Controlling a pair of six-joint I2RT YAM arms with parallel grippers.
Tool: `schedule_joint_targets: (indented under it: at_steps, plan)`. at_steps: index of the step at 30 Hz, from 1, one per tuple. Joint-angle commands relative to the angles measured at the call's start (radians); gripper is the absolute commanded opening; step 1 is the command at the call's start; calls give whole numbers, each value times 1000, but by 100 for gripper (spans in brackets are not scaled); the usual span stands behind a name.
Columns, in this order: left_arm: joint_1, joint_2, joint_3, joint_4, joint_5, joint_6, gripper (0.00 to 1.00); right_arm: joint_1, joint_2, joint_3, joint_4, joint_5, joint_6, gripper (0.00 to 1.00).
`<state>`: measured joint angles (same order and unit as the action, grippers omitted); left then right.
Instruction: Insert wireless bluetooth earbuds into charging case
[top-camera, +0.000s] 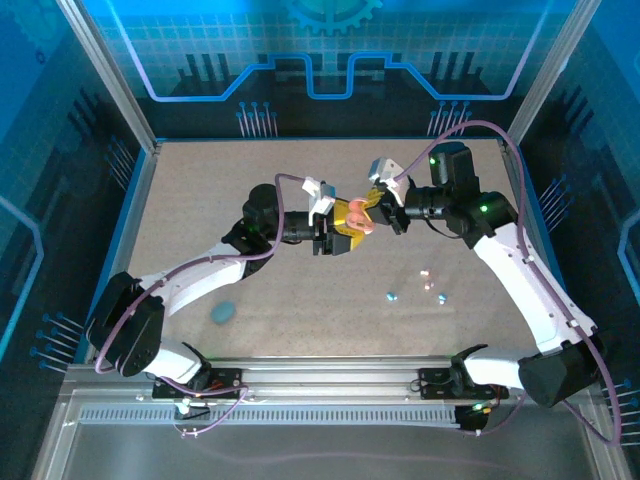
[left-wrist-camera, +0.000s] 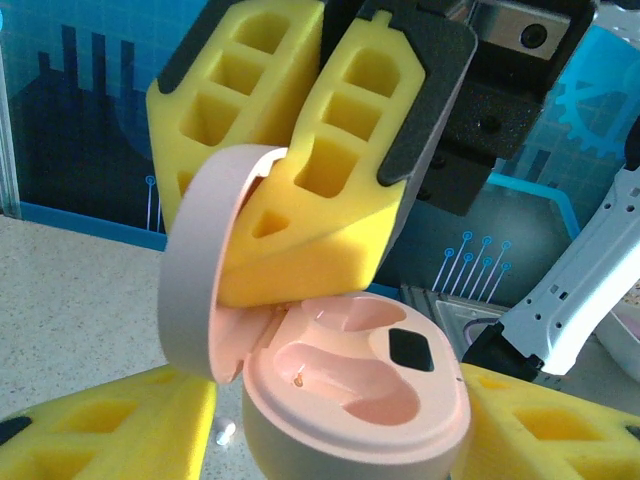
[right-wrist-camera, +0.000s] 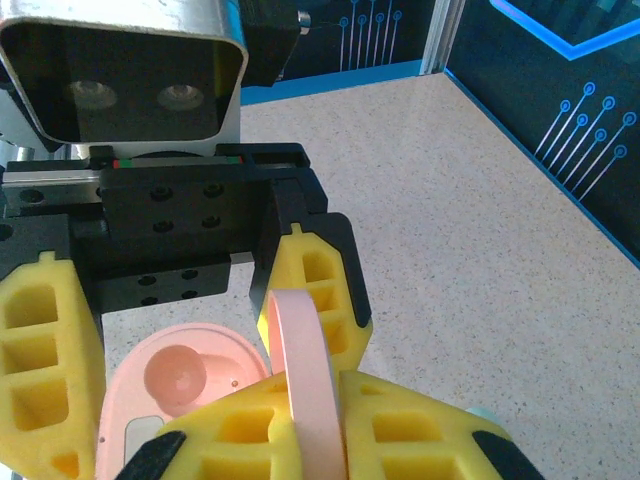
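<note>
The left gripper (top-camera: 346, 232) is clamped on the body of the pink charging case (left-wrist-camera: 350, 400), held above the table (top-camera: 200, 200); the right gripper (top-camera: 373, 204) pinches its open lid (left-wrist-camera: 190, 290). The earbuds (top-camera: 391, 296) lie scattered on the table, well apart from the case.
</note>
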<state>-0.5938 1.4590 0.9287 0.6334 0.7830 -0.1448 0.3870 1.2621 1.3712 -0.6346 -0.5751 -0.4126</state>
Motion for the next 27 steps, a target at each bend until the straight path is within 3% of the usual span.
schedule_joint_targets:
  at_steps: [1, 11, 21, 27]
  plan:
    - [3, 14, 40, 24, 14, -4, 61, 16, -21, -10, 18, 7, -17, 8]
    - [2, 18, 42, 24, 13, -3, 61, 24, -21, -11, 23, 33, -14, 9]
    - [2, 19, 42, 10, 17, 4, 44, 26, -21, -14, 27, 37, -6, 10]
    - [3, 10, 32, -2, 11, 21, 40, 24, -27, -11, 37, 57, 17, 15]
